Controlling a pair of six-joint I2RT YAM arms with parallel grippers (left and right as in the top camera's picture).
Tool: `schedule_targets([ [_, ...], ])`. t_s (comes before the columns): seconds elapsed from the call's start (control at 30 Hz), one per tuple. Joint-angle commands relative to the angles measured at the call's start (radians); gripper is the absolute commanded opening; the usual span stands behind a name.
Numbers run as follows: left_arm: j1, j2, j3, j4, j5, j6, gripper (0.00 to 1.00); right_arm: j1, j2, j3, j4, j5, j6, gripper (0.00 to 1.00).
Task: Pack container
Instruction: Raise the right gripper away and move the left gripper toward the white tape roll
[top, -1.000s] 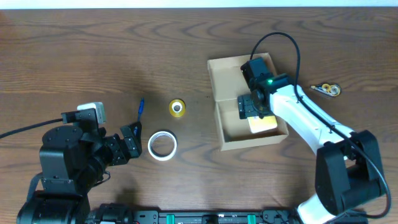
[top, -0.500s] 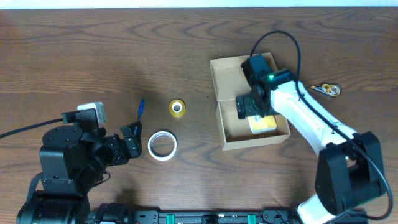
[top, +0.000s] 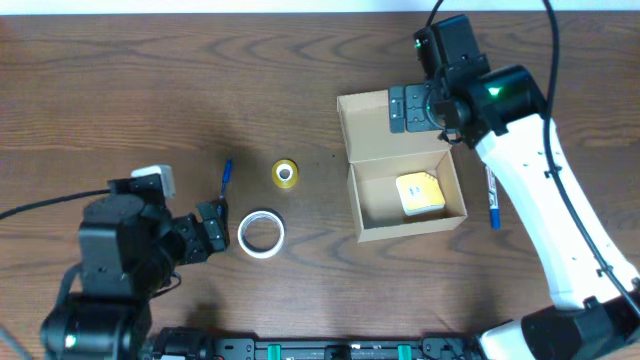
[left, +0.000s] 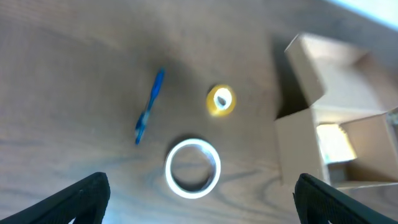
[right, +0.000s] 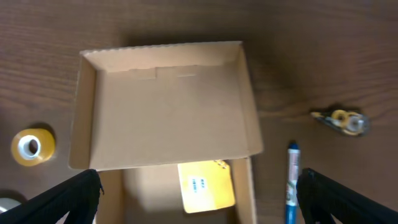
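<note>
My right gripper (top: 412, 108) gapes wide, empty; the tan cardboard box (top: 368, 130) looks light and crushable, so I'd pinch its flap's edge.

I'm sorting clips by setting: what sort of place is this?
Probably a lab or office workbench: two robot arms at a wood-grain table, with a cardboard box, tape rolls and a blue pen set out.

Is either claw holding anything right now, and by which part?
Nothing is held. The right claw is open above the flap of the container; the left claw is open near the white tape roll.
</note>
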Motion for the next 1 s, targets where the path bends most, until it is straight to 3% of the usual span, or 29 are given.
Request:
schedule_targets([
  [0.0,-0.003,0.045,-0.041,0.008,-0.015,-0.014,1.0,-0.007,-0.024,0.039,-0.009,0.044,-0.012,0.99],
  [0.03,-0.003,0.062,-0.045,0.016,-0.014,-0.049,0.94,-0.006,-0.029,0.047,-0.01,0.044,-0.013,0.99],
  [0.13,-0.003,0.122,-0.047,0.071,-0.003,-0.098,0.95,-0.006,-0.05,0.061,-0.008,0.045,-0.013,0.99],
  [0.3,-0.003,0.267,-0.05,0.14,-0.004,-0.03,1.0,-0.006,-0.091,0.062,-0.001,0.045,-0.017,0.99],
  [0.4,-0.014,0.396,-0.071,0.209,-0.002,-0.031,0.87,-0.007,-0.128,0.062,0.008,0.051,-0.027,0.99],
  [0.67,-0.211,0.579,-0.079,0.225,-0.137,-0.039,0.82,-0.074,-0.252,0.081,0.01,0.092,-0.027,0.99],
  [0.83,-0.285,0.622,-0.079,0.227,-0.224,-0.037,0.72,-0.109,-0.323,0.095,0.006,0.092,-0.027,0.99],
  [0.97,-0.287,0.658,-0.08,0.238,-0.229,0.005,0.79,-0.109,-0.363,0.095,-0.006,0.073,-0.027,0.99],
])
